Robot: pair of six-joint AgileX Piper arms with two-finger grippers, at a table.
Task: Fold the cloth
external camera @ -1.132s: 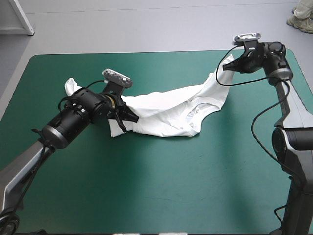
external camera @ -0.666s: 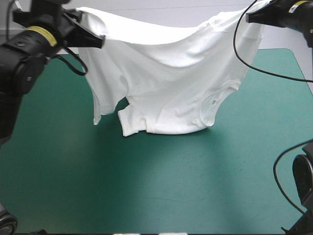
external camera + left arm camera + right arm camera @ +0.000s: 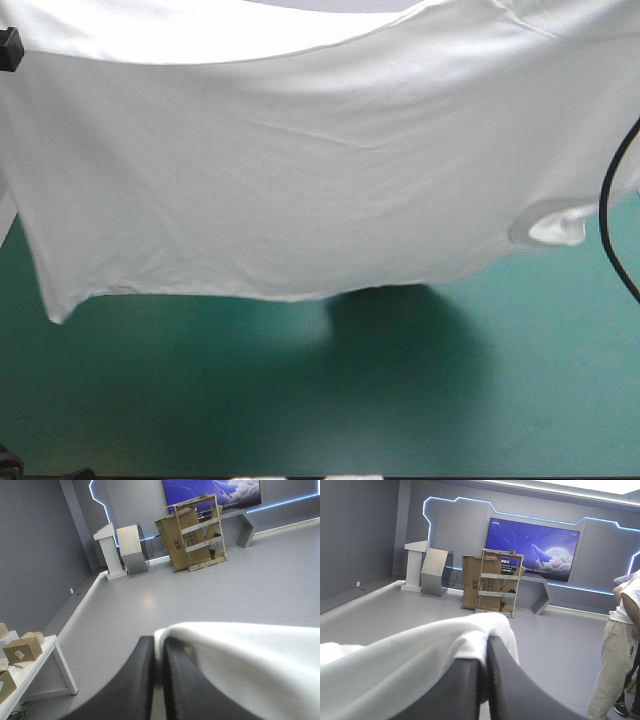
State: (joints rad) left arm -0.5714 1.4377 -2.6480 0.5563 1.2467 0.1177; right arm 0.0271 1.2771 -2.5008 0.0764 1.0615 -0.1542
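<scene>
The white T-shirt (image 3: 300, 170) hangs lifted and spread wide in the high view, covering most of it and hiding both arms. Its lower hem hangs free above the teal-green cover (image 3: 300, 410), and a rounded opening (image 3: 548, 222) shows near its right side. In the left wrist view my left gripper (image 3: 159, 647) is shut on the T-shirt (image 3: 250, 665), which drapes away to one side of the black fingers. In the right wrist view my right gripper (image 3: 484, 672) is shut on the T-shirt (image 3: 410, 670), bunched over the fingertips. Both wrist views look level into the room.
Under the hanging shirt the teal-green cover shows along the near part of the table, with the shirt's dark shadow (image 3: 410, 330) on it. Nothing else on the table can be seen.
Both arms have risen with the T-shirt. Earlier it lay stretched on the table, then hung with its lower part still resting there; now it hangs fully off the cover, spread wider.
</scene>
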